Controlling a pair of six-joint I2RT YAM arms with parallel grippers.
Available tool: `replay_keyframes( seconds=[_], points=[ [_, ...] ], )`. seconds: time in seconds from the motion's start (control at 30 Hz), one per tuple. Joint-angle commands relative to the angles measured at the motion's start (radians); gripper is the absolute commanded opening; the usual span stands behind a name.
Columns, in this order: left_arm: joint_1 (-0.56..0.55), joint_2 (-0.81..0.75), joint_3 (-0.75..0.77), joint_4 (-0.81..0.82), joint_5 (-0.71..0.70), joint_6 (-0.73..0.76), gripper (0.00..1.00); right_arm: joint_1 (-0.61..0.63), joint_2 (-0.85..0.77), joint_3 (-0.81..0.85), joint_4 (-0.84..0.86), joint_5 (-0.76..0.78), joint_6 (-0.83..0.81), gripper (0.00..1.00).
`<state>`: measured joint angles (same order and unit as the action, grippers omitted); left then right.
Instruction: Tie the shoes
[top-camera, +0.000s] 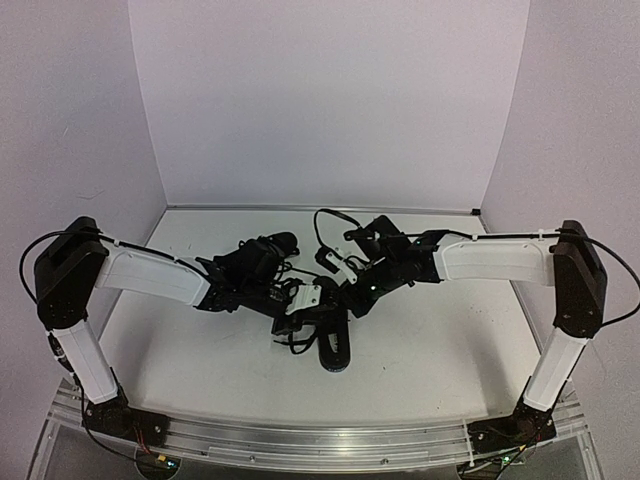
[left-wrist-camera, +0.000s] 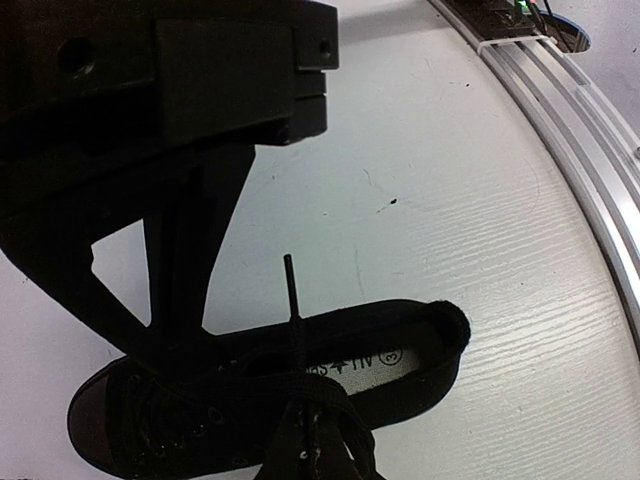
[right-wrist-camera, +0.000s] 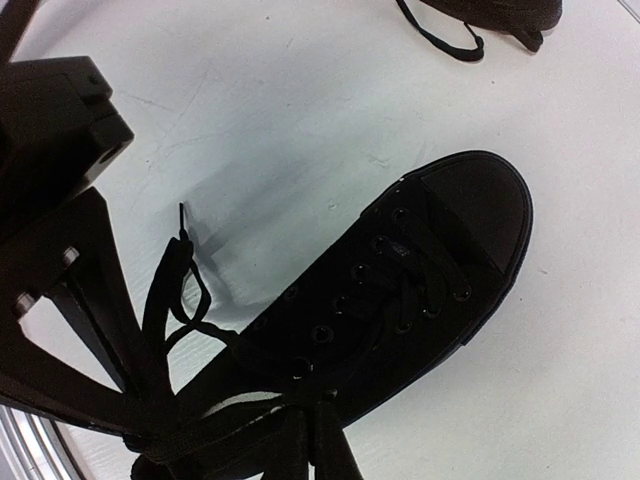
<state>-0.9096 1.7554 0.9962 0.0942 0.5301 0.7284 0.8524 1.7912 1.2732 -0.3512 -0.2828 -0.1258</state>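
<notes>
Two small all-black lace-up shoes lie on the white table (top-camera: 450, 340), between the arms. The near shoe (top-camera: 332, 352) sits mid-table, right under both grippers, and the far shoe (top-camera: 268, 248) lies just behind the left forearm. From above, both shoes are only dark shapes. The left wrist view shows the near shoe side-on, with a printed pale insole (left-wrist-camera: 375, 362) and one stiff lace tip (left-wrist-camera: 289, 275) standing upright. The right wrist view shows its smooth toe cap (right-wrist-camera: 478, 222), two rows of eyelets and loose laces (right-wrist-camera: 180, 300) looping beside the shoe. Whether the left gripper (top-camera: 300, 320) or the right gripper (top-camera: 345, 290) is spread or pinching a lace, I cannot tell.
</notes>
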Motion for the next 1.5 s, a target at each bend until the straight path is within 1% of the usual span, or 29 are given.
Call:
replay_keyframes(
  seconds=[0.0,0.1,0.23,0.3,0.4,0.5,0.57,0.67,0.83,1.1,1.33,1.4,1.47],
  points=[
    [0.000,0.031,0.027,0.042,0.009,-0.021,0.00,0.001,-0.054,-0.002,0.025,-0.009,0.027,0.05],
    [-0.001,0.071,0.022,0.127,0.008,-0.066,0.00,-0.010,-0.060,-0.008,0.020,-0.010,0.070,0.13],
    [0.000,0.098,0.019,0.199,-0.002,-0.105,0.00,-0.088,-0.115,-0.052,0.019,-0.123,0.165,0.26],
    [-0.001,0.102,0.015,0.222,-0.005,-0.119,0.00,-0.121,-0.154,-0.083,0.024,-0.171,0.197,0.29],
    [0.000,0.099,0.010,0.232,-0.011,-0.123,0.00,-0.137,-0.196,-0.116,0.029,-0.215,0.241,0.33],
    [0.000,0.096,0.012,0.232,-0.008,-0.123,0.00,-0.150,-0.208,-0.159,0.048,-0.278,0.285,0.42],
    [0.001,0.092,0.013,0.232,-0.004,-0.122,0.00,-0.156,-0.204,-0.180,0.057,-0.303,0.300,0.44],
    [0.000,0.090,0.013,0.231,-0.005,-0.122,0.00,-0.162,-0.174,-0.207,0.088,-0.343,0.313,0.42],
    [0.000,0.088,0.016,0.225,-0.005,-0.121,0.00,-0.164,-0.103,-0.193,0.111,-0.412,0.325,0.35],
    [-0.001,0.084,0.016,0.220,-0.009,-0.118,0.00,-0.163,-0.059,-0.180,0.132,-0.453,0.321,0.34],
    [0.000,0.089,0.020,0.217,-0.017,-0.118,0.00,-0.163,-0.026,-0.167,0.143,-0.488,0.315,0.28],
    [0.000,0.091,0.021,0.216,-0.016,-0.116,0.00,-0.164,-0.026,-0.169,0.142,-0.486,0.312,0.23],
    [0.000,0.092,0.021,0.214,-0.016,-0.115,0.00,-0.164,-0.028,-0.169,0.143,-0.485,0.309,0.13]
  ],
)
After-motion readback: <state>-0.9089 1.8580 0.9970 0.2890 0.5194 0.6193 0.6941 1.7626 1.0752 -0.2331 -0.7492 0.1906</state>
